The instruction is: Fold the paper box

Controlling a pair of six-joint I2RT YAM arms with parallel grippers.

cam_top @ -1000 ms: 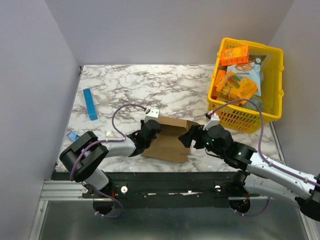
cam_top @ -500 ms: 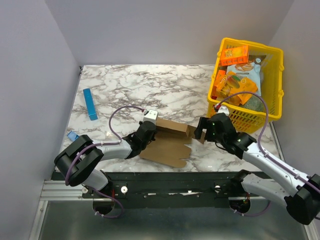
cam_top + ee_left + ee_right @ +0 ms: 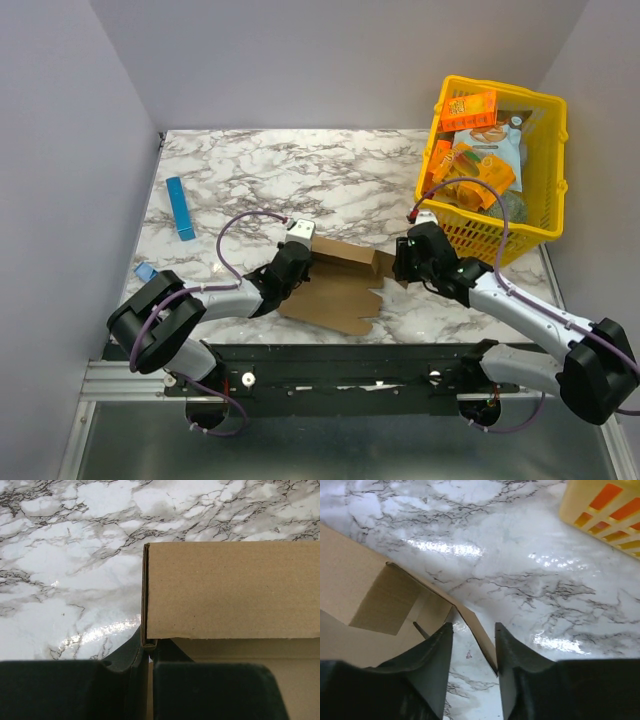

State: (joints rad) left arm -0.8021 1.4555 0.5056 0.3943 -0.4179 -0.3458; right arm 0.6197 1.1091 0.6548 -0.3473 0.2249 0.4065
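Observation:
The paper box (image 3: pixel 335 288) is a plain brown cardboard sheet, partly folded, lying on the marble table near the front edge. My left gripper (image 3: pixel 299 256) is at its far left corner, shut on a folded edge of the box (image 3: pixel 230 590), which sits pinched between the fingers (image 3: pixel 148 647). My right gripper (image 3: pixel 401 266) is at the box's right end and open. In the right wrist view a loose side flap (image 3: pixel 482 640) stands between its fingers (image 3: pixel 472 625), close to the right one. The rest of the box (image 3: pixel 355 590) lies to the left.
A yellow basket (image 3: pixel 548 215) with orange snack boxes (image 3: pixel 470 108) and bags stands at the right, close behind my right arm; its corner shows in the right wrist view (image 3: pixel 600 505). A slim blue bar (image 3: pixel 180 208) and a small blue piece (image 3: pixel 146 271) lie at the left.
The box has dropped from a raised shape to lying flatter. My right gripper has drawn back to the right and now straddles the side flap. My left gripper keeps its hold.

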